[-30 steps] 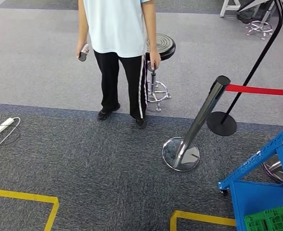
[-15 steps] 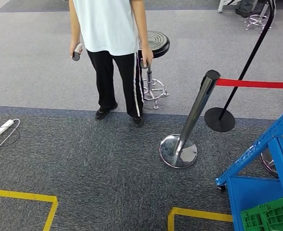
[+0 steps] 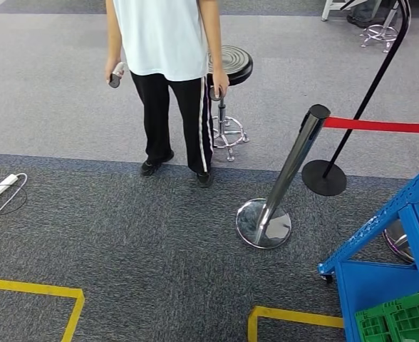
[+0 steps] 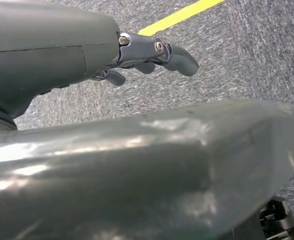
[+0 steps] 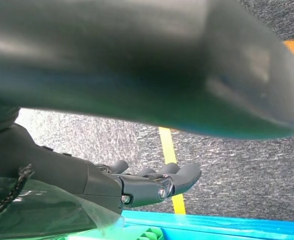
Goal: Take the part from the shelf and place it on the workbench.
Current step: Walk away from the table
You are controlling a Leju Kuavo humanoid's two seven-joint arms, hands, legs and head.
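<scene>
I am keeping both hands hanging empty, left hand [image 4: 153,55] and right hand [image 5: 153,182] with fingers loosely apart; the part isn't visible yet, presumably on the blue shelf [image 3: 390,221] at near right, so I cannot judge its weight or grip

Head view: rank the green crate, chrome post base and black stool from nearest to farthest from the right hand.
The right hand hangs beside the blue shelf.
1. Green crate, bottom right corner.
2. Chrome post base, centre right on the dark carpet.
3. Black stool, far back, beside the person.
</scene>
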